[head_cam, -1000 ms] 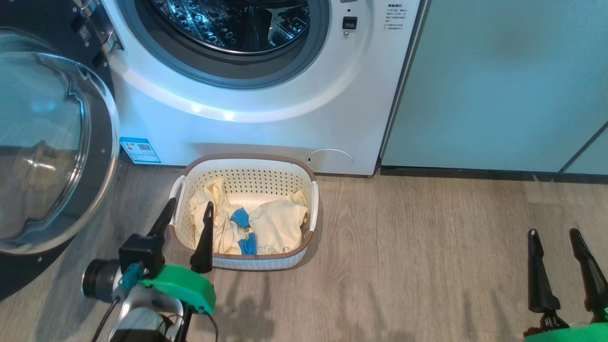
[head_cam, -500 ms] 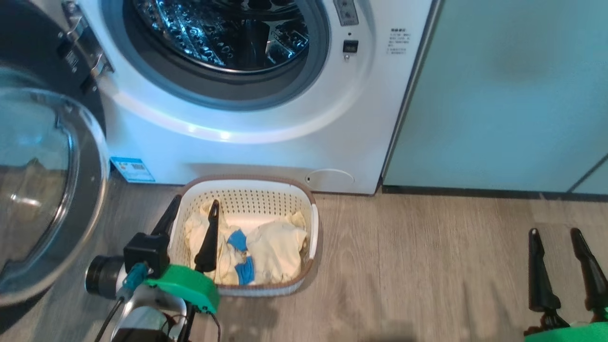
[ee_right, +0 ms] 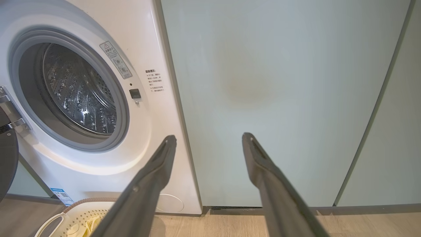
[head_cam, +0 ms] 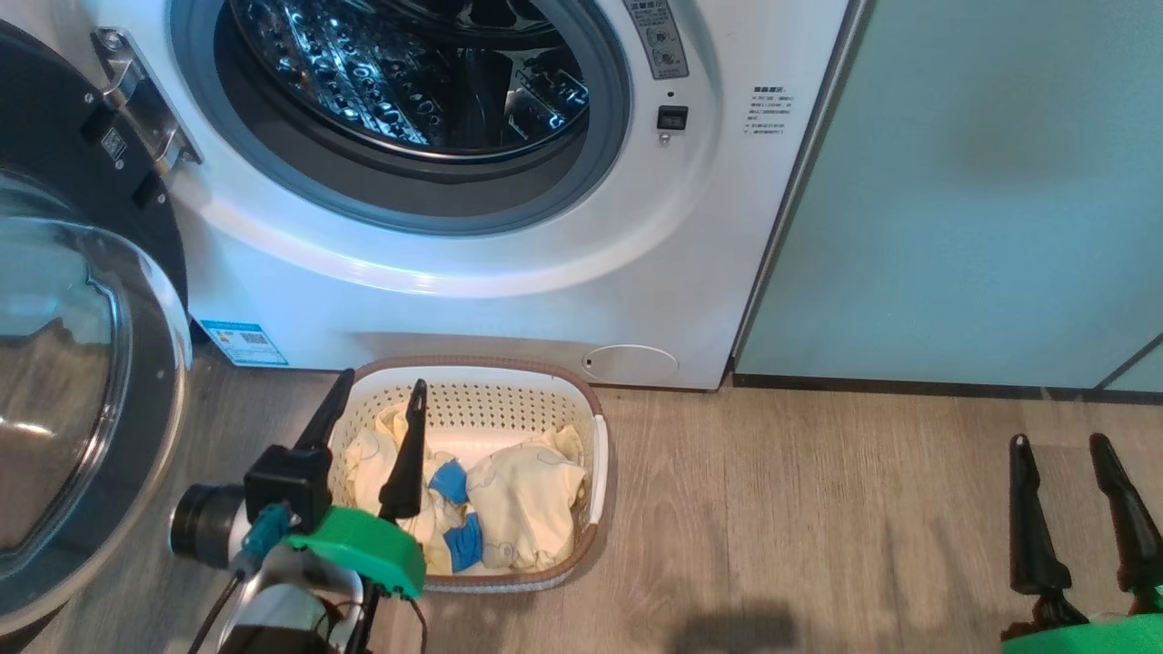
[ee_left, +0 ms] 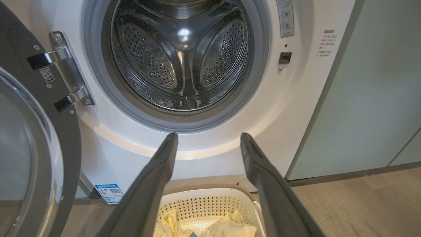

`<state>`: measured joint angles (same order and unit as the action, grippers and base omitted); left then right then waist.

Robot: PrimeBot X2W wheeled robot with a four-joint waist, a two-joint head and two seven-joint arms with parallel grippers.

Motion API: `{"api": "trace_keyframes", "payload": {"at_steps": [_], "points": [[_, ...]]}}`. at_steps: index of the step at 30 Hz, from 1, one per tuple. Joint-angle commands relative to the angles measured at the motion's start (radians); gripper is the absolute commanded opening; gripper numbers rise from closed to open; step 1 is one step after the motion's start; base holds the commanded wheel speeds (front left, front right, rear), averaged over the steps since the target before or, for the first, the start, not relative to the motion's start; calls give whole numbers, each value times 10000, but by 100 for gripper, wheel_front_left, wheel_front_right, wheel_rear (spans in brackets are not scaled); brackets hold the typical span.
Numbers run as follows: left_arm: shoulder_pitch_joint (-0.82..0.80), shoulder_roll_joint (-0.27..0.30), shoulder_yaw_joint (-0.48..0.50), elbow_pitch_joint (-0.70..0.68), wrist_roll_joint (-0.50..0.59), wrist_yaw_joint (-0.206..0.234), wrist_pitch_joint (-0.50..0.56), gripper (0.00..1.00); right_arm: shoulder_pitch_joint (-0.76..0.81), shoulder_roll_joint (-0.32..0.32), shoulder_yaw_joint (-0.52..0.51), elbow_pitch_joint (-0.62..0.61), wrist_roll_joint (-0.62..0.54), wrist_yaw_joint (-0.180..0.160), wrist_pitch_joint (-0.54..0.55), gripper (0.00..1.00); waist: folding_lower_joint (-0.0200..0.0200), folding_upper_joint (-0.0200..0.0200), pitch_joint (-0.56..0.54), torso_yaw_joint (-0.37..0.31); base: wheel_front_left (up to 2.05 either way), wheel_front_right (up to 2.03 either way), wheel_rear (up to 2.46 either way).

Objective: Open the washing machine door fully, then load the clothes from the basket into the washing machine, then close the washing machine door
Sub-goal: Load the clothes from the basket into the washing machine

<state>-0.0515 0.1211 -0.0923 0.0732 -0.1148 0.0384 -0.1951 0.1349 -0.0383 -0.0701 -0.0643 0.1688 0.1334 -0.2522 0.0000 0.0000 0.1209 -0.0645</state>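
Your view: basket point(head_cam: 491, 404) on floor point(head_cam: 772, 509), clothes point(head_cam: 522, 495) piled inside. Right behind basket sits washing machine point(head_cam: 509, 300), washing machine door point(head_cam: 91, 363) swung open to basket's left. Your left gripper point(head_cam: 382, 380) spread wide, empty, fingers point(head_cam: 405, 454) over basket's left rim. Your right gripper point(head_cam: 1058, 442) also wide, empty, well right of basket, above floor.

The basket point(head_cam: 509, 400) stands on the floor point(head_cam: 772, 527) just before the washing machine point(head_cam: 509, 300), the clothes point(head_cam: 522, 500) in it. The washing machine door point(head_cam: 91, 381) hangs at the machine's left; cabinets point(head_cam: 954, 182) adjoin its right. The left gripper point(head_cam: 382, 380) is over the basket's left rim.
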Motion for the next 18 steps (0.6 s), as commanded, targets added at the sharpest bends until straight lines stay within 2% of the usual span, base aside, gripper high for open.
{"api": "trace_keyframes", "payload": {"at_steps": [1, 18], "points": [[-446, 206, 339, -292, 24, 47, -104, 100, -380, -120, 186, -295, 59, -27, -95, 100, 0, 0, -6, -1, 0, 0, 0], [-425, 227, 159, -225, -24, 187, -68, 100, -344, -120, 157, -281, 31, -27, -95, 100, 0, 0, -4, 59, 0, 0, 0]]}}
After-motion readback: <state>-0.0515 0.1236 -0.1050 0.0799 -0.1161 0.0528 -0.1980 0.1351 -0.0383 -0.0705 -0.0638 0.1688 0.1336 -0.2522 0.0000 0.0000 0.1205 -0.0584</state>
